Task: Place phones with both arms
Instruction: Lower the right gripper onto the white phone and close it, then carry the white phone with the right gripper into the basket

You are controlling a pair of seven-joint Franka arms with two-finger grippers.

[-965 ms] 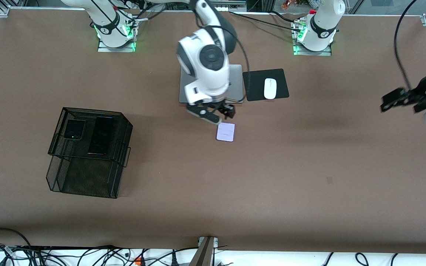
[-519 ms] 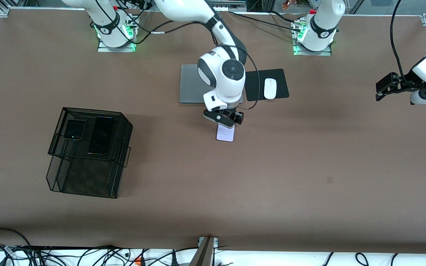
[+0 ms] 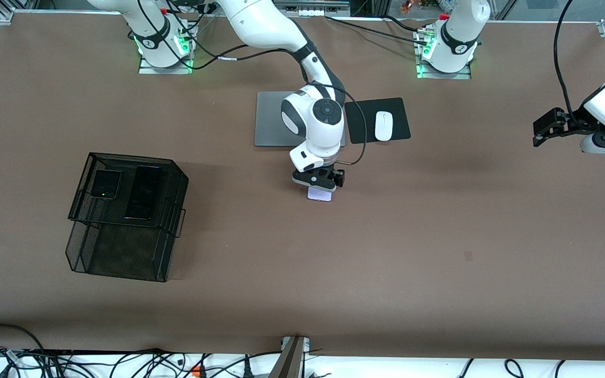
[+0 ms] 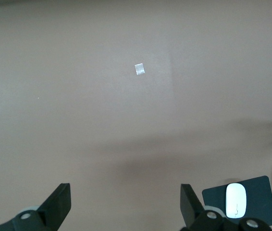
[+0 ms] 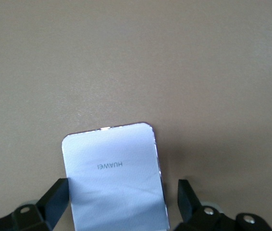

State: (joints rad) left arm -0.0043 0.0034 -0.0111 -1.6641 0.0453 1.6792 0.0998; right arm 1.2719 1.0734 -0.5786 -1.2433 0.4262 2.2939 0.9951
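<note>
A pale lilac-white phone (image 3: 320,196) (image 5: 113,175) lies flat on the brown table, nearer to the front camera than the grey laptop. My right gripper (image 3: 317,181) (image 5: 122,196) is low over it and open, one finger on each side of the phone. A small black flip phone (image 3: 107,184) and a long black slab phone (image 3: 145,192) lie side by side on the top tier of a black mesh basket (image 3: 122,157) toward the right arm's end of the table. My left gripper (image 3: 541,131) (image 4: 125,197) hangs open and empty over bare table at the left arm's end.
A grey laptop (image 3: 270,121) lies closed mid-table, partly under the right arm. Beside it a white mouse (image 3: 383,126) (image 4: 236,200) sits on a black pad (image 3: 363,121). A small pale mark (image 4: 139,69) is on the table.
The right arm swung toward the left arm's end and came down over the lilac phone, now covering most of it. The left arm drew back slightly.
</note>
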